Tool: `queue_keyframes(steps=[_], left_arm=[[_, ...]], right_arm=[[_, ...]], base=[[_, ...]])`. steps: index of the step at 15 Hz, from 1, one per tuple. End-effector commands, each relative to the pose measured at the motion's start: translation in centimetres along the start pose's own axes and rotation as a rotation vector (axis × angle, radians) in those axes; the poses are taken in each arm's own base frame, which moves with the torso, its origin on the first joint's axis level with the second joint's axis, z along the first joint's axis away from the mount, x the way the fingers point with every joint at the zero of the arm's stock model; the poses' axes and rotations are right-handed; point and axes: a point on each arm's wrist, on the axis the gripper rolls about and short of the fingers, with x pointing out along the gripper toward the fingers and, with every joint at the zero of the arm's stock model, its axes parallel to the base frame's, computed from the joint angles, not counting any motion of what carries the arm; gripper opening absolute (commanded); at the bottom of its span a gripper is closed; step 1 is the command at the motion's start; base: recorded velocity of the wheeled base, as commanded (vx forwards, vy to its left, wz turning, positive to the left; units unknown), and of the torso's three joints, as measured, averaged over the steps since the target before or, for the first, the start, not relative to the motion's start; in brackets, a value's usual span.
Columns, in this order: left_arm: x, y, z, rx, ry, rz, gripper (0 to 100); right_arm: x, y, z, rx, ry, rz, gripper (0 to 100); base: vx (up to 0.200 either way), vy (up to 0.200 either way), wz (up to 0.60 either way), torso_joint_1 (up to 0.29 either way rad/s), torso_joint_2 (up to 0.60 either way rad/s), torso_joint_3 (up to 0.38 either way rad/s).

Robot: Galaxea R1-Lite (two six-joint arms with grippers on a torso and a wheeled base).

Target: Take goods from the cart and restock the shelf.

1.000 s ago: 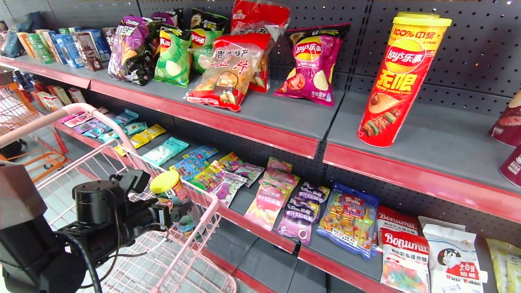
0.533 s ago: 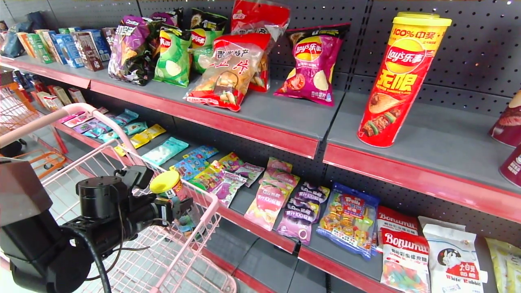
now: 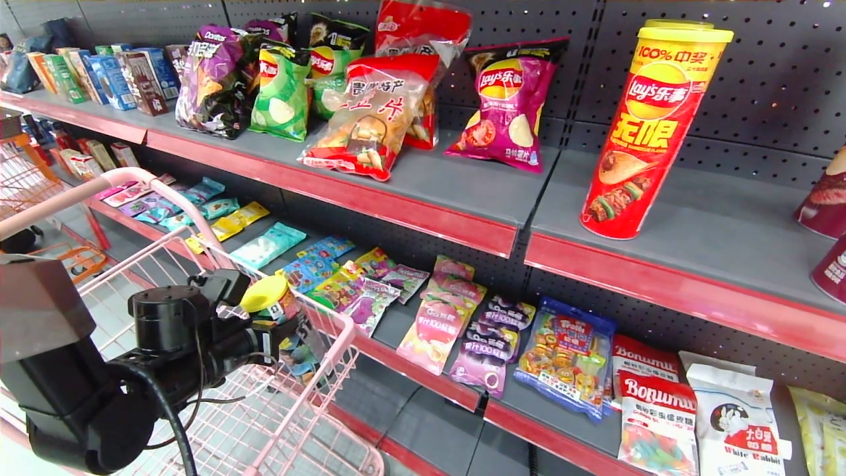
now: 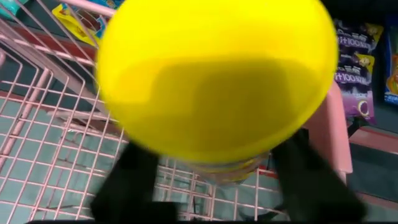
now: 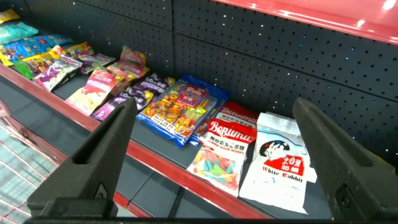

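"Gripping the yellow-lidded can [image 3: 268,295], was your left tool [image 3: 285,328]?"

"Yes, you had it clamped on the can, upright, at the pink cart's [image 3: 340,322] front corner, just beside the lower shelf [image 3: 410,367]."

"And your right tool [image 5: 214,106]?"

"Spread wide, holding nothing, it faced the candy bags [image 5: 186,106] on that shelf."

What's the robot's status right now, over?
Left claw shut on can, upright inside cart rim. Right claw open, empty, facing lower shelf. Rim stands between can and shelf.
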Motion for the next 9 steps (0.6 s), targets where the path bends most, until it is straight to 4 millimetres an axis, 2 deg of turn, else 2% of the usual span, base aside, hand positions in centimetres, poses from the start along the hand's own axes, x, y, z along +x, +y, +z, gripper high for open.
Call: queue_keyframes(steps=[1,4,7,9], left_arm=[[0.1,0.0,-0.1,-0.001,0.005,0.001,0],[-0.4,0.1,0.1,-0.008,-0.001,0.003,0],[-2.2,0.3,1.7,-0.012,-0.031,0.02,0],[-4.4,0.5,3.7,-0.022,-0.032,0.038,0]], right_arm=[[0.0,0.0,0.0,0.0,0.0,0.0,100],[0.0,0.0,0.0,0.0,0.0,0.0,100],[0.0,0.0,0.0,0.0,0.0,0.0,100],[0.0,0.0,0.0,0.0,0.002,0.0,100]], base=[[0.0,0.0,0.0,0.0,0.0,0.0],[0.0,0.0,0.0,0.0,0.0,0.0],[0.0,0.0,0.0,0.0,0.0,0.0],[0.0,0.0,0.0,0.0,0.0,0.0]])
